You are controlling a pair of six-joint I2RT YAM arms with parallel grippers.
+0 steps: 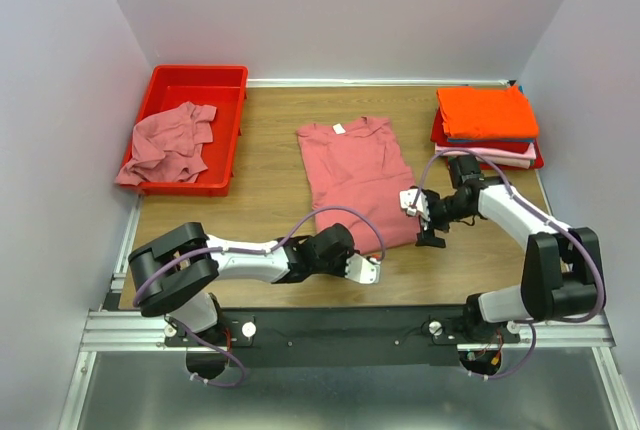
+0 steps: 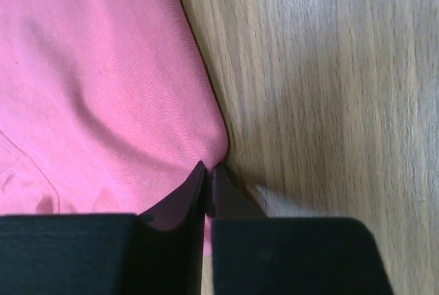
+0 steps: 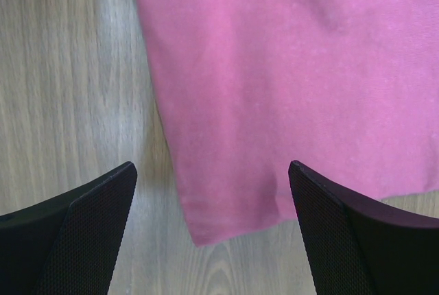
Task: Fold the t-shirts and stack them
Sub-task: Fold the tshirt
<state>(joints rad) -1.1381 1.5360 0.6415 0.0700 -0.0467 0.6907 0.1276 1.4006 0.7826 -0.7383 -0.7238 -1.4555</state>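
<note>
Left gripper (image 2: 208, 180) is clenched on the shirt (image 2: 103, 82) hem corner, but only thinly at its tips, so it could slip when lifted. Right gripper (image 3: 212, 167) gapes, the other corner ungrasped between its fingers. Stack (image 1: 487, 115) lies beyond.

The white-and-black left arm (image 1: 245, 255) lies low and reaches rightward. Its black two-finger left gripper (image 2: 208, 171) is pressed almost together on the edge of the rose-pink cotton t-shirt (image 2: 103, 82). The matching right arm (image 1: 510, 208) bends in leftward with its wrist tipped down, and the right gripper (image 3: 212, 168) has its jaws spread wide, gripping nothing.
</note>
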